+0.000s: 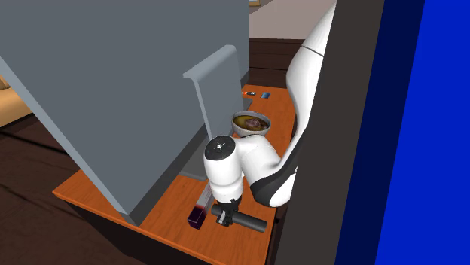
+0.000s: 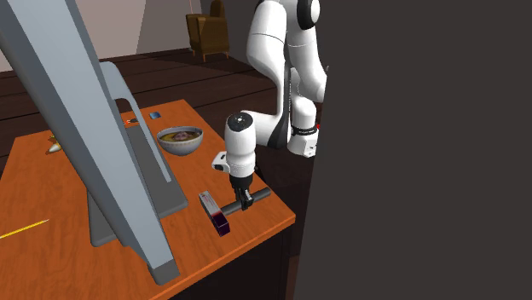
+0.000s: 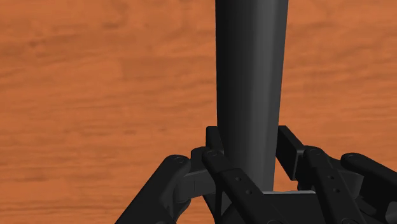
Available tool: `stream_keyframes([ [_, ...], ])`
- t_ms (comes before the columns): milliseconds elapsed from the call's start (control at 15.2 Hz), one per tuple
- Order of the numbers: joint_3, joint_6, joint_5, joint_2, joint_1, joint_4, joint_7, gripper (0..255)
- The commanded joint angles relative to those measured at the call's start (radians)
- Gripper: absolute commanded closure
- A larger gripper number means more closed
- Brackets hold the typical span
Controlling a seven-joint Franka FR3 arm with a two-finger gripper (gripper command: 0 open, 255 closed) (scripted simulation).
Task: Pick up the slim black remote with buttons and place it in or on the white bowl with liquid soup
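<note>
**Remote clasped off-centre, bowl still far off**

The gripper (image 3: 251, 151) is closed narrow on the remote (image 3: 248, 76). In the wrist view its black fingers (image 3: 215, 147) press against the two long sides of the slim dark body. The remote runs straight out from the jaws over the orange wooden table (image 3: 95, 95). No buttons can be made out on the face that shows. From the shoulder view the gripper (image 1: 224, 217) points down with the remote (image 1: 252, 223) lying level across it. More of the bar sticks out on one side than the other, so the hold looks off-centre. Whether it has left the wood I cannot tell.

Judged by its shape, it should be light, rigid and smooth-skinned. The narrow flat sides are the right faces to pinch. A hold nearer the middle would balance better, since the long free end may swing or droop when the wrist turns.

Just beside the gripper (image 2: 245, 198) lies a small dark box (image 2: 215, 213), close to the remote's (image 2: 260, 195) short end but apart from it.

Farther along the table, well apart from the gripper, stands the white bowl (image 2: 179, 148) with its soup. Lowering the bar gently across the rim would avoid a splash. Beyond the box rises a large tilted grey panel (image 1: 128, 90).
</note>
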Motion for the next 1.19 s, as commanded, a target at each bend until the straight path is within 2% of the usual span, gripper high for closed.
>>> stream_keyframes([
  [0, -0.003, -0.002, 0.0, 0.001, -0.002, -0.001, -0.001, 255],
  [132, -0.002, -0.002, -0.001, 0.002, -0.001, -0.002, 0.002, 255],
  [1122, 0.061, -0.171, 0.169, -0.185, -0.042, 0.011, -0.128, 255],
])
